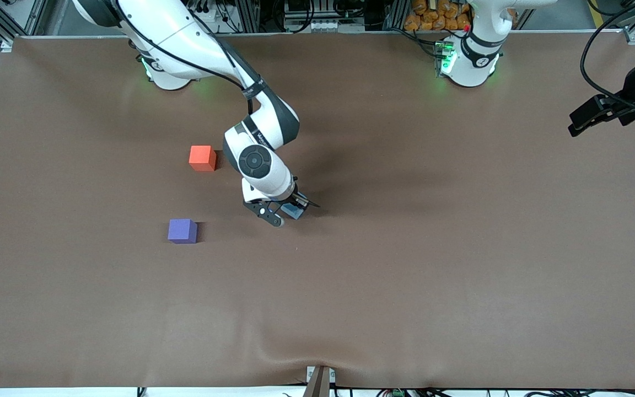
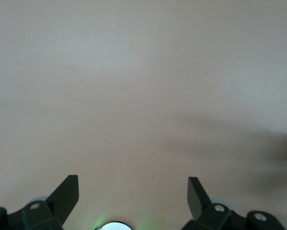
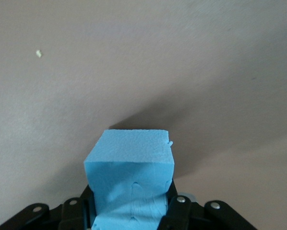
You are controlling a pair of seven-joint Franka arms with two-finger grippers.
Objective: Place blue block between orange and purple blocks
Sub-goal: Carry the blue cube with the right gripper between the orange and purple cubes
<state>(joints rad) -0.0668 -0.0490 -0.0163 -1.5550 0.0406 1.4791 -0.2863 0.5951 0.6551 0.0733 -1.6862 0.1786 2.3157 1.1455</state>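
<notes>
Right gripper (image 1: 283, 212) clamped on the small sky-blue matte foam cube (image 3: 130, 170); left gripper (image 2: 133, 191) waits wide open, empty.
Carrying toward nine o'clock, a shallow pinch could slip, or it might clip the orange-red cube (image 1: 202, 157) or violet-purple cube (image 1: 182, 230).

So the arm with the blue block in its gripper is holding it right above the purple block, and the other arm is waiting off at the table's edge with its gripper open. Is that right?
Not quite. The front view shows the right gripper shut on the blue block over bare table, apart from the purple block and the orange block. The rest holds: the left gripper waits open.
</notes>
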